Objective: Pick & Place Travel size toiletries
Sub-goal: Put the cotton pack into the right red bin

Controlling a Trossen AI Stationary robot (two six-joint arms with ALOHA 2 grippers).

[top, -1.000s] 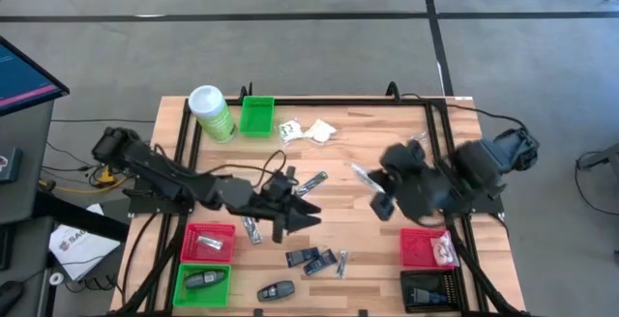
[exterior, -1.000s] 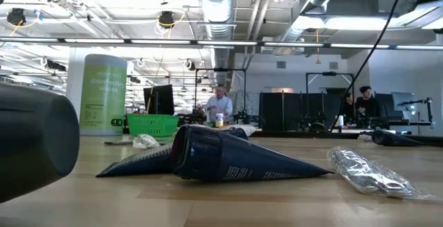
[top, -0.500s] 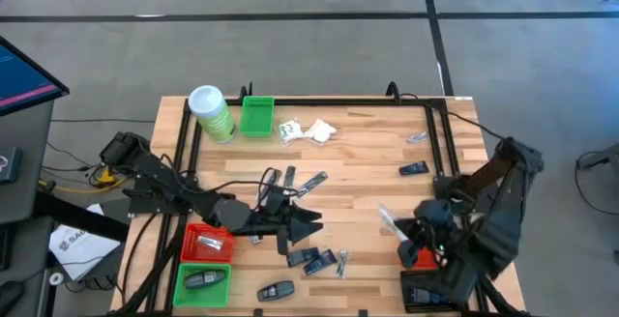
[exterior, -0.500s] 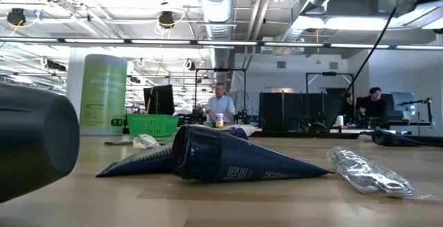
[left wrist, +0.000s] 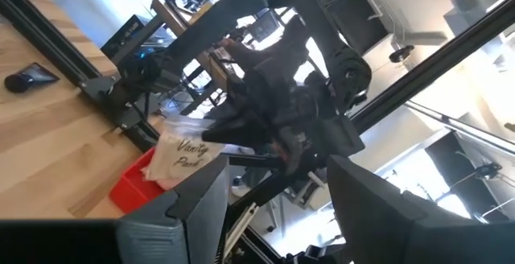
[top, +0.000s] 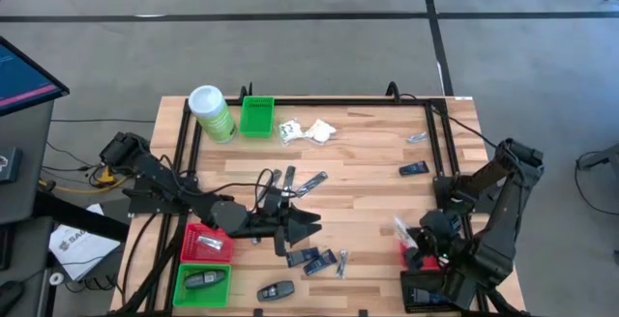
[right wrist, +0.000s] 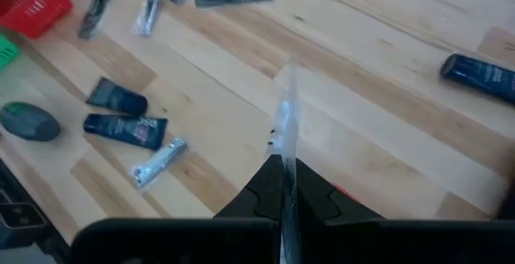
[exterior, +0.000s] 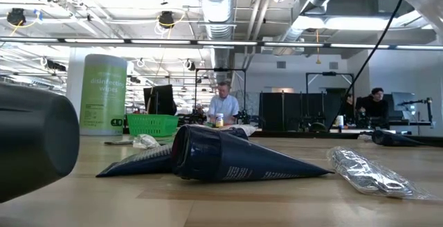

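Right gripper [top: 411, 243] clamped on clear sachet [right wrist: 285, 127], above red bin [left wrist: 133, 190] | left gripper [top: 308, 222] parted, empty, mid-table above dark packets [top: 303, 257]

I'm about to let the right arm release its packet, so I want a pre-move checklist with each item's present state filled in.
1. Right gripper shut on the clear packet: ok.
2. Packet above the red bin on the right: ok; in the high view the gripper hangs at the bin's edge.
3. Room in that bin: cannot tell, the arm hides it.
4. Left gripper clear of the drop: ok; it is open, empty and at mid-table.
5. Loose dark blue tubes out of the path: ok; they lie apart on the table.
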